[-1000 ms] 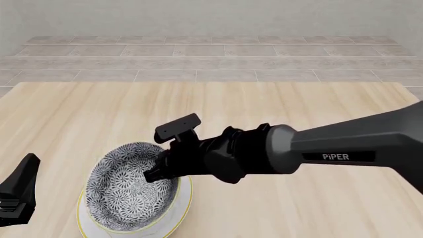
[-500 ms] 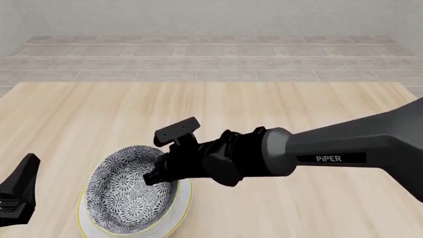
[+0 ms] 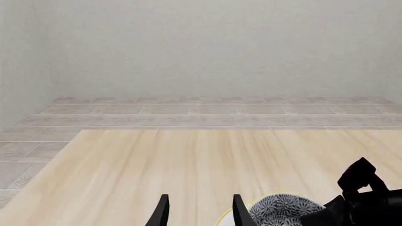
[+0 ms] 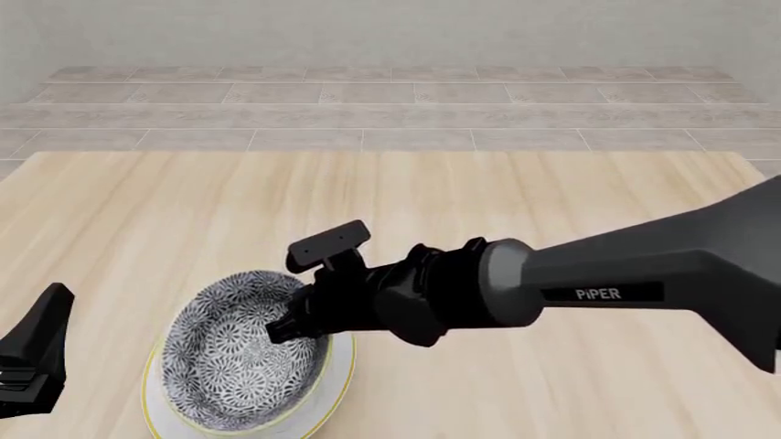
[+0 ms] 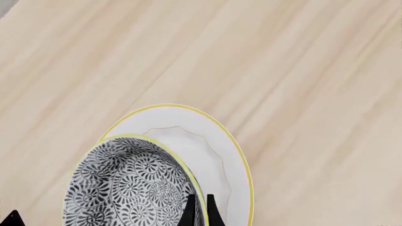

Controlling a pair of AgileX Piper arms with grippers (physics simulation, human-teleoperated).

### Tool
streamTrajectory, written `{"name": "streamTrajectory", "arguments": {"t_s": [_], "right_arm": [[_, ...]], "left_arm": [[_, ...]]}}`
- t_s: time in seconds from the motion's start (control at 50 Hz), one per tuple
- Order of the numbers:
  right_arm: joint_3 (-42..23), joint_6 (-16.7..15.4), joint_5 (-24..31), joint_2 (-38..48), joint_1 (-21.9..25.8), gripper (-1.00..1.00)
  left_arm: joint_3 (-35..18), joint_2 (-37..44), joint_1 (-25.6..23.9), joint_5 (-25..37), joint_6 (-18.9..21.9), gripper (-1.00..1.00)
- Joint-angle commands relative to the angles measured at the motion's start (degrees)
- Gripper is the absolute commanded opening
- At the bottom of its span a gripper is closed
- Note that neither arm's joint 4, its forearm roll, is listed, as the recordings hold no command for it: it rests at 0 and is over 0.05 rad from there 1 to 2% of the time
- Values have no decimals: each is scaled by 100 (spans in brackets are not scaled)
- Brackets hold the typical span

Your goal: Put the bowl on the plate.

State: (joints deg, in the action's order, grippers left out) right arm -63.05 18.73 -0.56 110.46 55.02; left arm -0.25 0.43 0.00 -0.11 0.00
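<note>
The setting is a plain grey wall, a tiled floor and a light wooden table (image 4: 488, 201) that fills most of the front view. The right arm (image 4: 635, 283) reaches across from the right side toward the near left part of the table. The plate (image 5: 223, 155) lies flat on the table there, white with a thin yellow rim. The bowl (image 4: 238, 352) sits over the plate, off-centre, with bare plate showing on one side in the right wrist view. Whether it rests fully or is carried slightly above cannot be told.

The right gripper (image 5: 198, 209) is clamped on the bowl's rim, its two fingertips close together, one on each side of the wall. The left gripper (image 3: 197, 212) is spread apart and grasps nothing; it hangs near the table's near left edge, just beside the plate.

Assessment: placement is nearly complete. Remaining, in my judgement, are release of the rim and withdrawal of the right arm.
</note>
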Motion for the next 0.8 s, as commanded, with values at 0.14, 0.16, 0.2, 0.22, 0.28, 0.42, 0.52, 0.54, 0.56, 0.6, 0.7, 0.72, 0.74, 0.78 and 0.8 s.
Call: {"name": "streamTrajectory", "arguments": {"t_s": [0.14, 0.16, 0.2, 0.22, 0.28, 0.42, 0.52, 0.54, 0.56, 0.6, 0.7, 0.72, 0.74, 0.78, 0.8], "right_arm": [[-47, 37, -50, 97, -64, -100], [-47, 37, -56, 107, -70, -100], [-48, 44, -62, 118, -73, -100], [-49, 43, -68, 129, -69, -100], [-48, 50, -76, 148, -66, -100], [-41, 39, -82, 169, -76, -100], [-31, 56, -90, 180, -56, -100], [-29, 47, -94, 184, -49, -100], [-26, 42, -98, 187, -55, -100], [-18, 47, -103, 186, -45, -100], [-8, 40, -116, 180, -51, -100], [-8, 40, -116, 180, -52, -100], [-8, 38, -116, 175, -55, -100], [-3, 34, -124, 170, -51, -100], [0, 35, -128, 171, -58, -100]], "left_arm": [[0, 0, 0, 0, 0, 100], [0, 0, 0, 0, 0, 100], [0, 0, 0, 0, 0, 100], [0, 0, 0, 0, 0, 100], [0, 0, 0, 0, 0, 100], [0, 0, 0, 0, 0, 100], [0, 0, 0, 0, 0, 100], [0, 0, 0, 0, 0, 100], [0, 0, 0, 0, 0, 100], [0, 0, 0, 0, 0, 100], [0, 0, 0, 0, 0, 100], [0, 0, 0, 0, 0, 100], [0, 0, 0, 0, 0, 100], [0, 0, 0, 0, 0, 100], [0, 0, 0, 0, 0, 100]]}}
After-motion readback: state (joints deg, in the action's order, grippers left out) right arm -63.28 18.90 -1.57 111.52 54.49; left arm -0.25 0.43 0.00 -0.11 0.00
